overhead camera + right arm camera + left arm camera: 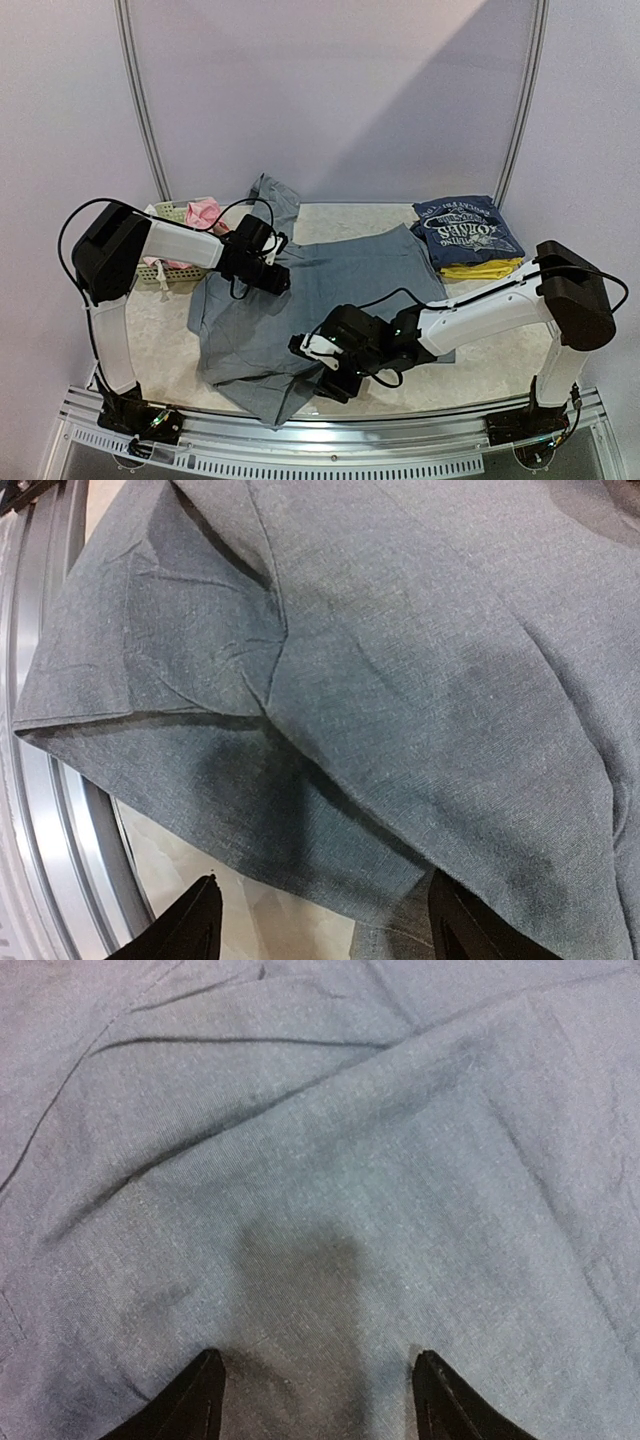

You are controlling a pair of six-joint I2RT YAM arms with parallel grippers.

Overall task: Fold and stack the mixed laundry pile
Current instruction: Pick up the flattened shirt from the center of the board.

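A large grey garment (300, 290) from the laundry pile lies spread and creased across the middle of the table. My left gripper (278, 278) hovers low over its upper left part. In the left wrist view that gripper (320, 1385) is open, with only flat grey cloth (330, 1160) between its fingers. My right gripper (308, 352) is at the garment's near edge. It is open too (325, 915), straddling the folded hem (300, 810) with bare tabletop under one finger. A navy printed tee (468, 230) sits folded at the back right on a yellow piece (482, 268).
A pale lattice basket (160, 268) stands at the left behind the left arm, with pink cloth (205, 212) in it. The table's metal front rail (40, 810) runs close to the garment's near corner. Straight frame poles (145, 110) rise at the back.
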